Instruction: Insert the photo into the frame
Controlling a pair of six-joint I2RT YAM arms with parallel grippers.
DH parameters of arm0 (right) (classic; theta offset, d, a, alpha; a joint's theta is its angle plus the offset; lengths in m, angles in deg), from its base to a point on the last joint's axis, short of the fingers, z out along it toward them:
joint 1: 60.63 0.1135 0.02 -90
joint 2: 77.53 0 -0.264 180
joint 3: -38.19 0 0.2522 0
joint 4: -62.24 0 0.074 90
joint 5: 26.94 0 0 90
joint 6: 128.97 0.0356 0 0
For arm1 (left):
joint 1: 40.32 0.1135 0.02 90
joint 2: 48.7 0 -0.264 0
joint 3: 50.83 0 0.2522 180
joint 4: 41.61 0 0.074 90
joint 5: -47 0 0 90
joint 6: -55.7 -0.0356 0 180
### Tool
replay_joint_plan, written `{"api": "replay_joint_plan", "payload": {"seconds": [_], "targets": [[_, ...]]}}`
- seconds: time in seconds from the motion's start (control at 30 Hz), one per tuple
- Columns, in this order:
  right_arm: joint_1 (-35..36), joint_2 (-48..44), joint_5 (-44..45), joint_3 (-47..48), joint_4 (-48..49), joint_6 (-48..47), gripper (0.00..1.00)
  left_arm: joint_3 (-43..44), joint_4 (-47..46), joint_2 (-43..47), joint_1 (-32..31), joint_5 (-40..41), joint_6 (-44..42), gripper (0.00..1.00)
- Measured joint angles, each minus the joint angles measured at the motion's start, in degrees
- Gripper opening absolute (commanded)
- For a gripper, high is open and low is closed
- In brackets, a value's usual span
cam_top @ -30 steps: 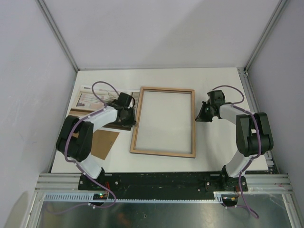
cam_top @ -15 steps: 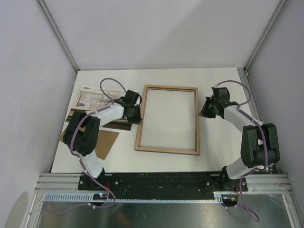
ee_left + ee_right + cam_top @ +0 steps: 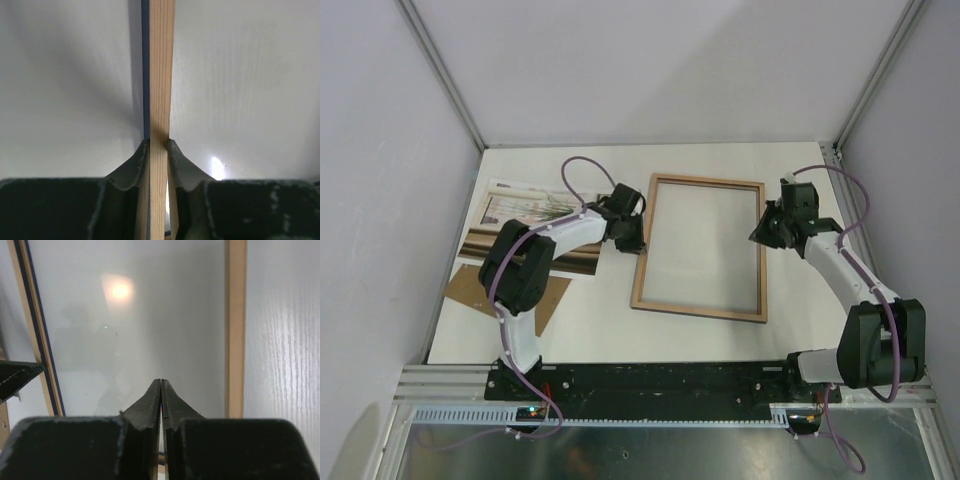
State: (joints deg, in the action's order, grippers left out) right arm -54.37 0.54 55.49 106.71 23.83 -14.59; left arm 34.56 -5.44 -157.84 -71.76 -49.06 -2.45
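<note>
The frame (image 3: 700, 311) lies wood side up right of the table's middle. My left gripper (image 3: 633, 238) is shut on its left bar. In the left wrist view my fingers (image 3: 159, 142) pinch the wooden bar (image 3: 162, 75), and a navy strip shows along its left side. My right gripper (image 3: 767, 230) is by the frame's right bar. In the right wrist view its tips (image 3: 161, 381) are pressed together over the glass, with a wooden bar (image 3: 235, 315) to their right. I cannot tell whether they touch the frame. The photo (image 3: 525, 205) lies picture side up at the left, partly under my left arm.
A brown cardboard backing board (image 3: 552, 300) lies at the near left, partly under the photo and my left arm. Grey walls with metal posts close in the table on three sides. The left gripper's finger (image 3: 15, 377) shows at the left of the right wrist view.
The frame has slid to the right, away from the photo, held by my left gripper. Both grippers moved right with it, and the right arm has stretched out.
</note>
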Motion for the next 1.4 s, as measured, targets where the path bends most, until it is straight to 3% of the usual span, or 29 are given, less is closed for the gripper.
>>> {"api": "replay_joint_plan", "payload": {"seconds": [0.53, 0.7, 1.4], "targets": [[-2.1, -6.6, 0.8, 0.0, -7.1, -1.1, 0.06, 4.7, -2.3, -4.4, -7.1, -2.3, 5.9, 0.21], [-2.0, -6.7, 0.7, 0.0, -8.1, -1.1, 0.06, 2.0, -5.0, -3.4, -8.9, -3.0, 8.6, 0.30], [3.0, -6.7, 2.8, 0.0, -8.6, 0.0, 0.07, -9.4, -9.0, 3.3, -12.2, -6.6, 13.0, 0.34]]}}
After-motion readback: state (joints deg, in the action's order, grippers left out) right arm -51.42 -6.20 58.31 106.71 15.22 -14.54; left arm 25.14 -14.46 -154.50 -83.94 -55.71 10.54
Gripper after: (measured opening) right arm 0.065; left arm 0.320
